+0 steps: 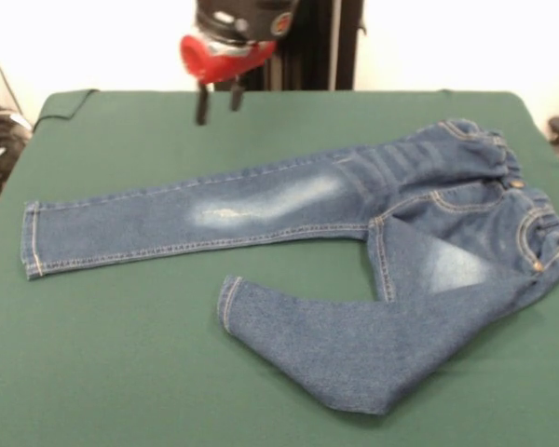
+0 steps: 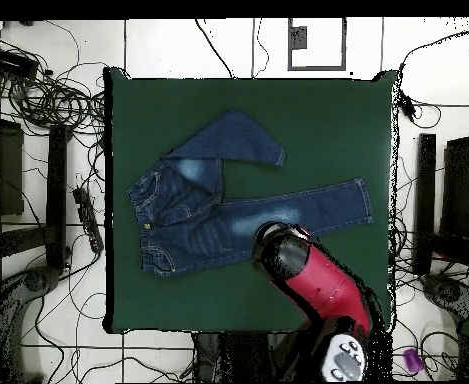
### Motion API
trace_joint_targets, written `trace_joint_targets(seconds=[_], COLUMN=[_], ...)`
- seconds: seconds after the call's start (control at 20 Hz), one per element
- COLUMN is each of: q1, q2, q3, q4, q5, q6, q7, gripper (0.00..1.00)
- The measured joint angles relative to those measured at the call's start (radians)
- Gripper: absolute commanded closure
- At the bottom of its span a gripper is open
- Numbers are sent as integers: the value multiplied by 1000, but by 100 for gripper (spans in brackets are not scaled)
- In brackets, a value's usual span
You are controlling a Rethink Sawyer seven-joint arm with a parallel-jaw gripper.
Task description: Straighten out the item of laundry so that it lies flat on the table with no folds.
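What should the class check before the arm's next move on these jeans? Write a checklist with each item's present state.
1. Straight leg lies flat: ok.
2. Other leg unfolded: not ok, it is doubled back on itself.
3. Jeans fully on the table: ok.
4. Gripper clear of the cloth: ok, hovering above the table.
5. Fingers empty: ok, nothing between them.

The jeans (image 1: 354,242) lie on the tabletop (image 1: 121,354), one leg stretched out straight, the other folded back on itself beside it. My hand (image 1: 218,102) hangs above the straight leg, apart from it.
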State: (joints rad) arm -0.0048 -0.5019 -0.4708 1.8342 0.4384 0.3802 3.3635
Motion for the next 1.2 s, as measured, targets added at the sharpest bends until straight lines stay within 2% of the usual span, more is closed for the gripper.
trace_joint_targets(seconds=[0.45,0.9,1.05,1.2], q1=[-159,-329,-411,-448], q2=[1,1,5,12], q3=[115,320,425,477], q4=[-85,-133,-146,-161], q5=[-149,-292,-348,-379], q6=[-122,-173,-181,-181], q7=[0,0,0,0], gripper=[0,0,0,0])
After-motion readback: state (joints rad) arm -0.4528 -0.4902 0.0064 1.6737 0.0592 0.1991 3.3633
